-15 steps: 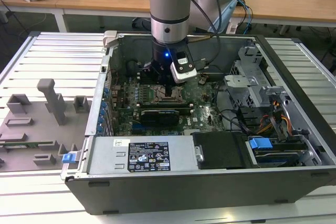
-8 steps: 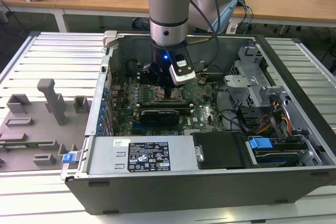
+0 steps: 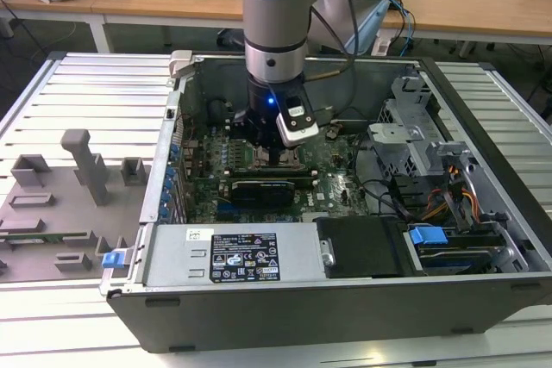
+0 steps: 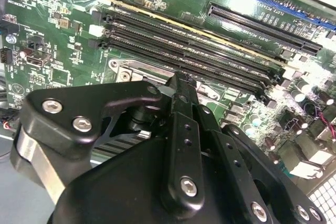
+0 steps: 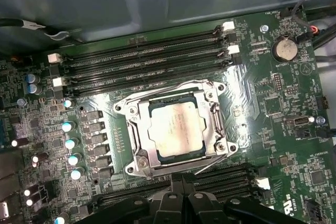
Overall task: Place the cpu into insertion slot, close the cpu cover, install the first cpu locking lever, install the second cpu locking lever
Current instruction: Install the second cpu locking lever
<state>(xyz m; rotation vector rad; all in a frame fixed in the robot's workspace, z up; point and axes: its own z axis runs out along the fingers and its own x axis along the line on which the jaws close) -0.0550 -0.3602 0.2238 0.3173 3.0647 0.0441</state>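
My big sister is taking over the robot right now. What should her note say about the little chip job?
Gripper: low inside the computer case, right above the socket area of the green motherboard. It holds nothing I can see; it is shut.
The cpu lies flat in the insertion slot, silver top up.
The cpu cover lies flat around the chip, so it looks closed.
A thin wire lever sticks out loose beside the socket, near the gripper.
Done: chip in, cover down.
Left: the locking levers; I cannot see either one latched.
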